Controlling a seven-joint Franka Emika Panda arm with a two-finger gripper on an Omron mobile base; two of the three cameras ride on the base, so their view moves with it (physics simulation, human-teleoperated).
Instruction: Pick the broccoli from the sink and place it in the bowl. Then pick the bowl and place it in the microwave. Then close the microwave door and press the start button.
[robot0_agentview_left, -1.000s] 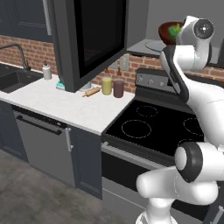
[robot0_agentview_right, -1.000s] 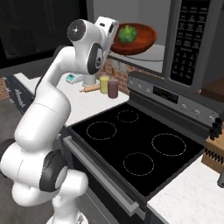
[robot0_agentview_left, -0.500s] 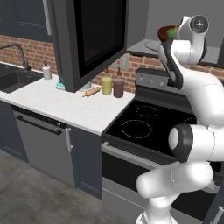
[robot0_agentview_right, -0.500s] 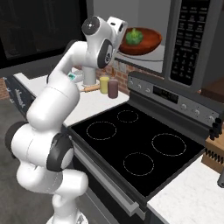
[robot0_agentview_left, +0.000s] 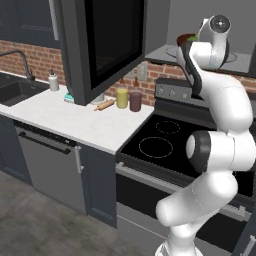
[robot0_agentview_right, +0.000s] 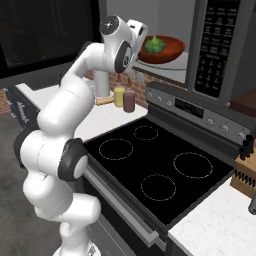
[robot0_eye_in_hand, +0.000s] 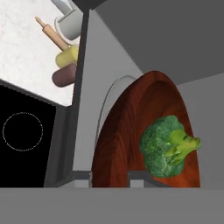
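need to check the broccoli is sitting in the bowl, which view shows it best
The hand view: the broccoli fills the near field, lying inside the bowl, florets and stalk clear. The right base view shows it small but plainly in the bowl, inside the microwave. The left base view gives just a green sliver behind the arm.

I'm looking at a home kitchen: a black stove (robot0_agentview_right: 150, 170) with ringed burners, a microwave (robot0_agentview_right: 210, 45) mounted above it, white marble counter (robot0_agentview_left: 75, 120), brick backsplash (robot0_agentview_left: 30, 57), dark cabinets (robot0_agentview_left: 47, 165) and a sink (robot0_agentview_left: 15, 92) with a curved faucet (robot0_agentview_left: 22, 60) at far left.
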